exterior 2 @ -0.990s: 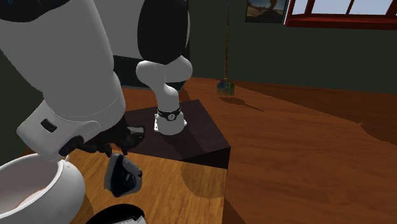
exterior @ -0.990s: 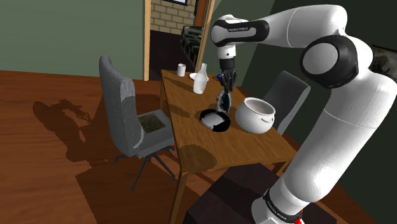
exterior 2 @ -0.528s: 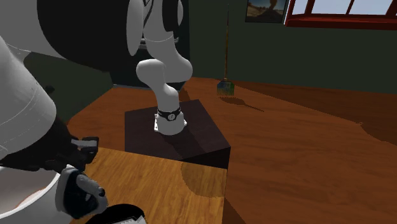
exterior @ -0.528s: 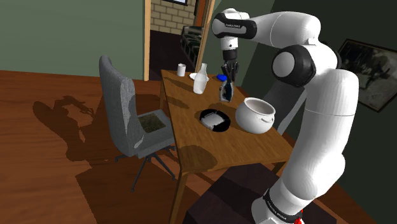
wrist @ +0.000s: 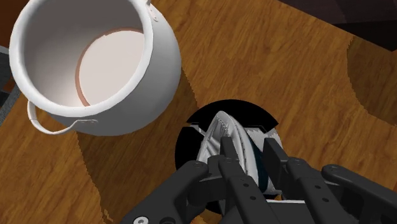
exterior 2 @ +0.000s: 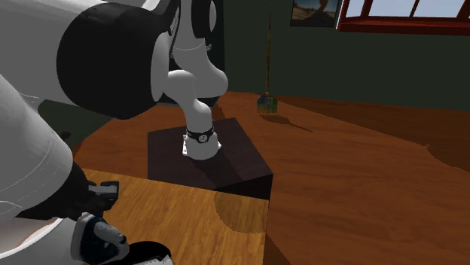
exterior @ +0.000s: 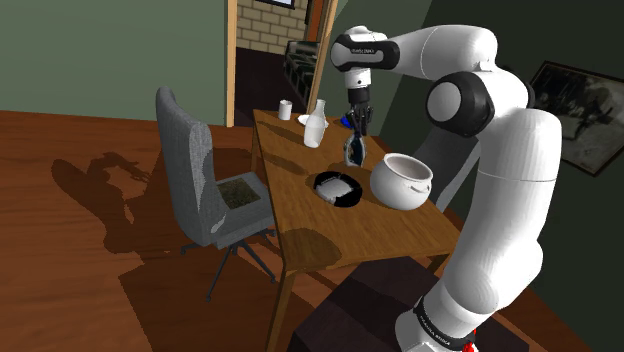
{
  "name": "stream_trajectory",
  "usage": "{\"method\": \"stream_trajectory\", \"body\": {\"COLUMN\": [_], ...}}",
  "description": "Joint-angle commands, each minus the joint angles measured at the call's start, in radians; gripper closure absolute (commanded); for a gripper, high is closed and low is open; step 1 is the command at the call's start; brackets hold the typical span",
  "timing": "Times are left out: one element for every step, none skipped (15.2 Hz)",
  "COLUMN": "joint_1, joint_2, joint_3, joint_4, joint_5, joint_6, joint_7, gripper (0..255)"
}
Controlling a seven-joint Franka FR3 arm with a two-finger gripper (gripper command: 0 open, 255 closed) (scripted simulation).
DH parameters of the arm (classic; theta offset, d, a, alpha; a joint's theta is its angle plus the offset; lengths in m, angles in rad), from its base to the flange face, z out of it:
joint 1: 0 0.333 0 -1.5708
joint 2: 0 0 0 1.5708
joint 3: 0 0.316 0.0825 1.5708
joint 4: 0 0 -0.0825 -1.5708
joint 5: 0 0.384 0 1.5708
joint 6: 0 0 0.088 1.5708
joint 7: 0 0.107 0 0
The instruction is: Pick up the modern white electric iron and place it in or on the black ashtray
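In a room with a brown wooden floor [exterior: 90, 270] and dark green walls, the white arm [exterior: 520, 170] rises from its dark stand [exterior: 365, 305] and bends over a long wooden surface [exterior: 320, 230]. A grey office chair [exterior: 195, 165] stands at the side of the surface that is on the shoulder view's left. In the second exterior view a broom [exterior 2: 265, 102] leans on the far wall. On the surface, near the arm, sits a big white pot [exterior: 402, 180] with handles, upright and open, its inside pale. Just beside the pot, toward the shoulder view's left, lies the black ashtray [exterior: 349, 197], round, with something light inside it. Farther along the surface stand a white bottle [exterior: 317, 125] and a small white cup [exterior: 285, 110], both well apart from the ashtray. The iron [exterior: 354, 150] is in the air above the surface, hanging under the gripper [exterior: 355, 128] with its pointed end up toward it, near the ashtray and higher than it. In the wrist view the iron [wrist: 219, 133] shows directly in front of the ashtray [wrist: 189, 143], whose black rim appears around it. The iron is white and grey with dark blue parts. The fingers [wrist: 230, 162] are narrow and press on the iron from both sides, so it is held.
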Motion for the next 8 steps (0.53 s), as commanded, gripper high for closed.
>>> {"method": "stream_trajectory", "body": {"joint_1": [0.0,0.0,0.0,0.0,0.0,0.0,0.0,0.0], "joint_2": [-0.001,-0.001,0.0,0.0,0.001,0.002,0.004,0.005], "joint_3": [0.001,0.001,0.001,0.001,0.002,0.002,0.002,0.003], "joint_4": [-0.027,-0.04,-0.053,-0.065,-0.077,-0.089,-0.1,-0.111], "joint_5": [0.0,0.001,0.001,0.001,0.002,0.002,0.002,0.003], "joint_6": [0.026,0.039,0.052,0.065,0.078,0.091,0.103,0.116], "joint_7": [0.004,0.007,0.009,0.011,0.013,0.015,0.017,0.02], "gripper": [255,255,255,255,255,255,255,255]}}
